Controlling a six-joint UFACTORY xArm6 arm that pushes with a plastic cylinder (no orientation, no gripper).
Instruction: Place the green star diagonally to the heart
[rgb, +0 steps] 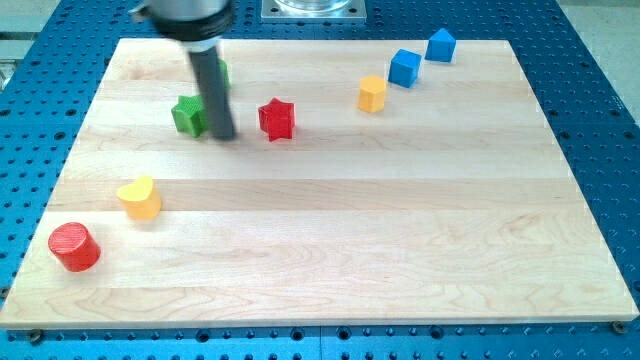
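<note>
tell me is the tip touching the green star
Cannot tell: in the camera view my tip sits against the right edge of the green star, showing no gap or clear contact.

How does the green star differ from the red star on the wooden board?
The green star block is green; the red star block is red. The green one sits just to the view's left of my tip, seemingly touching the rod; the red one stands clear to the view's right. Both are star-shaped and similar in size.

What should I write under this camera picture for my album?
My tip rests beside the green star, with the yellow heart lower left.
</note>
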